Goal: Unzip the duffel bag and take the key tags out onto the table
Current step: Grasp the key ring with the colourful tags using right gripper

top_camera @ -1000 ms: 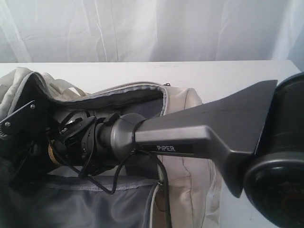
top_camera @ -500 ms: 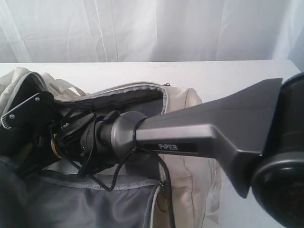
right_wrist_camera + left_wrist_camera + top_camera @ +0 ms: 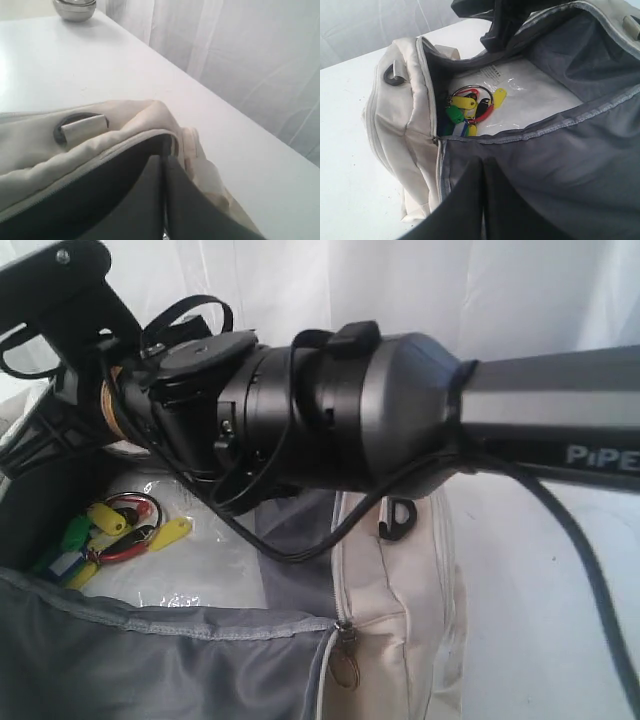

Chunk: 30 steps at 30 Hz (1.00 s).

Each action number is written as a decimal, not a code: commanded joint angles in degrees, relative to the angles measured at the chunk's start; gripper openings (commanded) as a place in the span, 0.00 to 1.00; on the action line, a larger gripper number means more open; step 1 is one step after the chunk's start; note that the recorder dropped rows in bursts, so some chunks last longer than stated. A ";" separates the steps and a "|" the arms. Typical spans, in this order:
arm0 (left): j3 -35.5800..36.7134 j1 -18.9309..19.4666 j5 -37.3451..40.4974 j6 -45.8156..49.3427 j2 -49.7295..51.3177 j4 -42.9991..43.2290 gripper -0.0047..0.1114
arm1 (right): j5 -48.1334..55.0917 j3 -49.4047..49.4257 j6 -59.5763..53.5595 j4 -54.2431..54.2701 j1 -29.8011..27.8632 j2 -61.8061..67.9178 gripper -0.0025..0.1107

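**Duffel unzipped, key tags inside, both grippers closed above the bag**

The cream duffel bag (image 3: 402,115) lies on the white table (image 3: 350,170) with its main zip open and its grey lining (image 3: 580,150) exposed.

The left gripper (image 3: 482,165) has its dark fingers pressed together well above that lining, just short of the grey-bound edge of the opening. Directly ahead of its tips and past that edge, the key tags (image 3: 470,107) sit on the bag's floor. They are a bunch of yellow, green, red, black and blue tags on rings. They rest on a clear plastic sleeve (image 3: 540,92), which carries a line of small print too fine to read. The tags' label windows cannot be read either.

The right gripper (image 3: 162,160) is likewise closed, above the bag's zip-edged rim. A ring fitting (image 3: 80,127) on the bag's end sits off to one side of its tips. Far beyond them a metal bowl (image 3: 75,9) stands on the table.

In the exterior view the right arm (image 3: 400,410) reaches across the open bag, well above the tags. White lettering (image 3: 600,454) on it reads "PiPE" — the frame edge cuts off the rest. A metal zip pull (image 3: 346,665) hangs at the bag's near corner.
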 commanded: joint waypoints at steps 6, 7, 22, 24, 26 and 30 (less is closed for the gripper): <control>0.30 -0.08 0.13 -0.30 -0.36 0.18 0.04 | -1.60 2.67 -1.88 12.51 -0.82 8.92 0.28; 0.30 -0.08 0.13 -0.30 -0.36 0.18 0.04 | -1.60 2.79 -1.88 12.61 -0.82 9.82 0.31; 0.30 -0.08 0.13 -0.30 -0.36 0.18 0.04 | 0.04 2.79 -1.90 8.90 -0.82 17.18 0.60; 0.30 -0.08 0.13 -0.30 -0.36 0.18 0.04 | 0.04 2.79 -1.90 8.90 -0.82 18.07 0.56; 0.30 -0.08 0.13 -0.30 -0.36 0.18 0.04 | -0.37 2.79 -1.90 8.90 -0.82 18.66 0.47; 0.30 -0.08 0.25 -0.31 -0.36 0.18 0.04 | -1.01 2.79 -1.90 8.90 -0.82 18.79 0.20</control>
